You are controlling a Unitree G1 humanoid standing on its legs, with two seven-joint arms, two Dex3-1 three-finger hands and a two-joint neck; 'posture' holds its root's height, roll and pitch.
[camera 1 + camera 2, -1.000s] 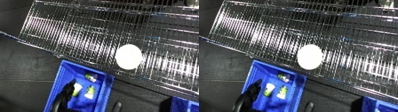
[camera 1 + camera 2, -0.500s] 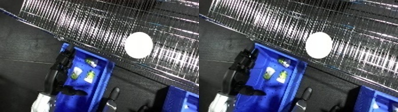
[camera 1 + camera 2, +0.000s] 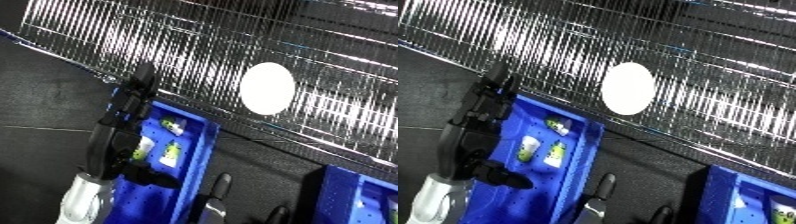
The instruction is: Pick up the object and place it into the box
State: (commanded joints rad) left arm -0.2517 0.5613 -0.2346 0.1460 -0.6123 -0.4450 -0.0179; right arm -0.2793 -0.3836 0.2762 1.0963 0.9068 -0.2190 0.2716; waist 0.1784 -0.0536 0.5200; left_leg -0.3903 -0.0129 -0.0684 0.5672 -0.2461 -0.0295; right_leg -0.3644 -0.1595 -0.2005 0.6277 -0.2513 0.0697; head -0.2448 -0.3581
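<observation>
A white oval object (image 3: 627, 88) lies on a silver wire rack (image 3: 691, 45), near its front edge. Below the rack stands a blue bin (image 3: 580, 150) holding a few small white and green bottles (image 3: 529, 148). My left hand (image 3: 473, 117) reaches up over the bin's left side, open, its straight fingers (image 3: 138, 87) ending at the rack's edge, well left of the white object. Two fingers (image 3: 602, 186) of my right hand stick up from the lower edge, just right of the bin, straight and holding nothing.
A second blue bin (image 3: 355, 195) with items in it stands at the lower right. Dark grey floor (image 3: 433, 95) lies left of the first bin. The rack spans the whole upper part of the view.
The view has shifted and tilted. My left hand has stretched up from over the bin to the rack's edge. The right hand's fingers have come further into view at the bottom.
</observation>
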